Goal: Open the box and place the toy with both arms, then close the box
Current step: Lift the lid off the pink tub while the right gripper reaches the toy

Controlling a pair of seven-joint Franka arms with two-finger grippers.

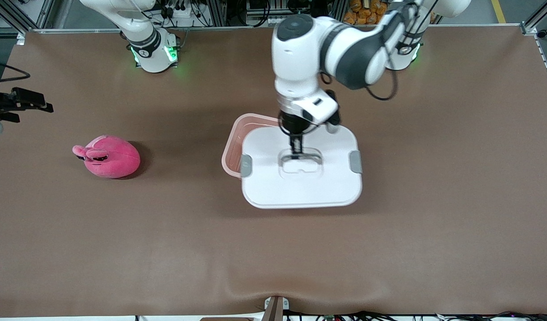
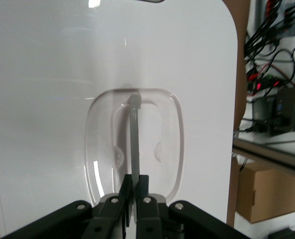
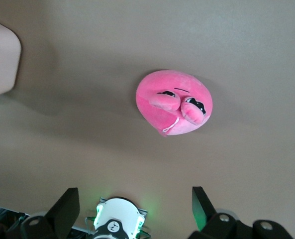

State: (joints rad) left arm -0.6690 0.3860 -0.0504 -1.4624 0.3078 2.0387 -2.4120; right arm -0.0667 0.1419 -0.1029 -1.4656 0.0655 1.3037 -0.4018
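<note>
Front view: left gripper jaws are pinching the thin handle of the lid, lifted askew over the box mid-tabletop; it could pivot or slip. Right gripper, jaws wide, is hovering off to the side of the toy toward the right arm's end.

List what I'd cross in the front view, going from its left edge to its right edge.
Right tool, open, waiting at the table edge → toy → box → lid, with the left tool shut on its handle.
</note>
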